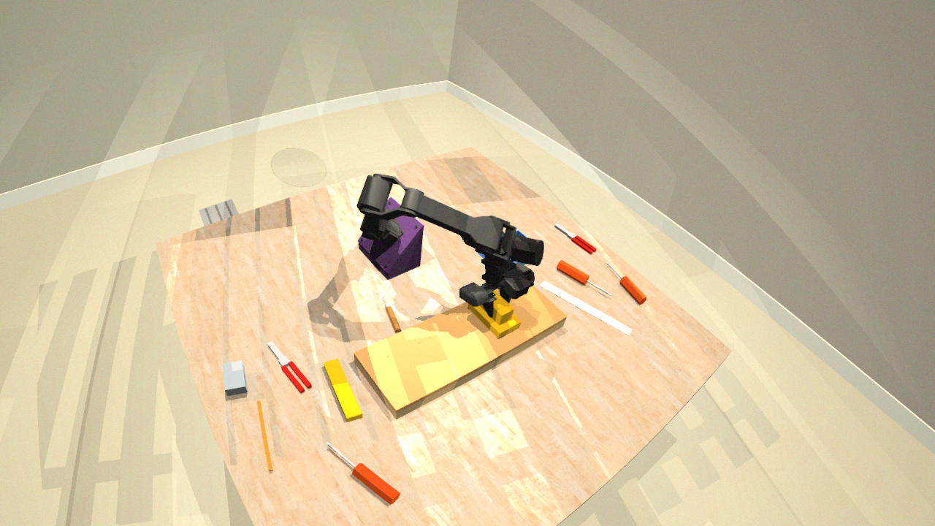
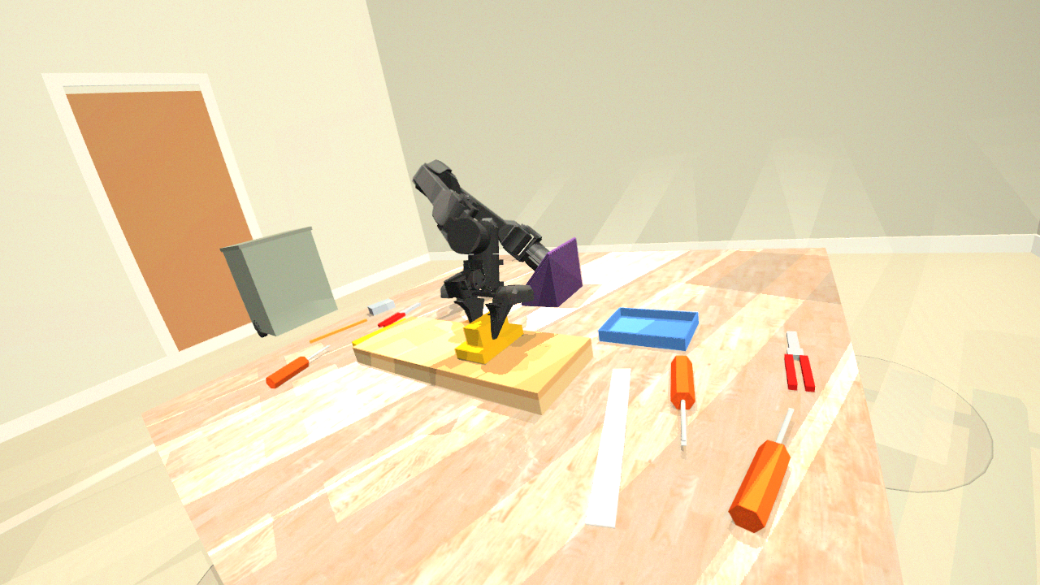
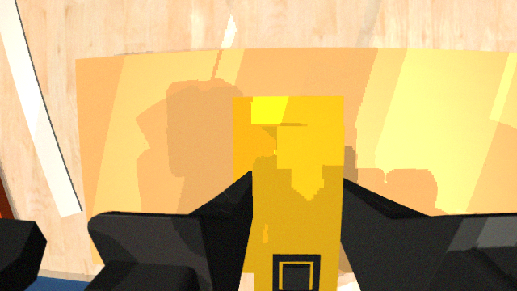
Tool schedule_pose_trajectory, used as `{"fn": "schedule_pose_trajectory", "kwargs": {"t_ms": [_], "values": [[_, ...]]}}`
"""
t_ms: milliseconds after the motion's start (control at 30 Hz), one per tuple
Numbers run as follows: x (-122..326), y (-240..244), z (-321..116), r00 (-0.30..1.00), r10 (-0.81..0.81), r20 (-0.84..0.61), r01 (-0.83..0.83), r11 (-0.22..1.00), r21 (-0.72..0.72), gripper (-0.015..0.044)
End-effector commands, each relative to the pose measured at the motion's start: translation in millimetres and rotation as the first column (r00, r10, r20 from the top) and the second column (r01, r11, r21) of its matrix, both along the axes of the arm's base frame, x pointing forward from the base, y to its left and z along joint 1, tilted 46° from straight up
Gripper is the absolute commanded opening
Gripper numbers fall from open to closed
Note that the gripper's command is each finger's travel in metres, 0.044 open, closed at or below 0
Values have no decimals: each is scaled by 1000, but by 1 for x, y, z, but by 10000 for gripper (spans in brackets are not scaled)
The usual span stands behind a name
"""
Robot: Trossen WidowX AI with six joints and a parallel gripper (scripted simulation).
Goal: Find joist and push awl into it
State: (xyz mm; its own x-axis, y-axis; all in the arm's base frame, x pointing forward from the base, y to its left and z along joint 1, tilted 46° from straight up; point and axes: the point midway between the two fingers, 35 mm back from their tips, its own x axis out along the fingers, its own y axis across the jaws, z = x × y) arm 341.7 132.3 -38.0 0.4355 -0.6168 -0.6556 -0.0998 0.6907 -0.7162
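My gripper (image 1: 494,307) (image 2: 485,327) (image 3: 287,177) is shut on the yellow stud finder (image 1: 506,327) (image 2: 474,352) (image 3: 311,145), one finger on each side. The stud finder sits on the tan floor panel (image 1: 418,375) (image 2: 422,348) (image 3: 428,105), toward the end nearer the white strip. The dark square on its top, with a thin yellow outline, shows in the wrist view. The blue tray (image 2: 643,339) (image 3: 60,284) stands beyond the panel; the arm mostly hides it in the top view. The awl (image 1: 392,318), with a brown handle, lies on the table behind the panel. The joist is hidden.
A white strip (image 1: 585,307) (image 2: 610,444) and two orange screwdrivers (image 1: 573,271) (image 1: 632,289) lie beyond one panel end. A yellow bar (image 1: 342,389), red pliers (image 1: 297,375), a grey block (image 1: 234,378) and another screwdriver (image 1: 375,482) lie toward the other. The purple base (image 1: 399,245) stands behind.
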Motion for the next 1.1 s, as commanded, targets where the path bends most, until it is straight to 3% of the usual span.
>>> {"fn": "schedule_pose_trajectory", "kwargs": {"t_ms": [0,800,1067], "values": [[-1,15,-13,1000,3,-1,-3,1000,13,0],[-11,79,-75,1000,3,0,-3,1000,19,0],[-11,80,-76,1000,3,0,-3,1000,19,0]]}}
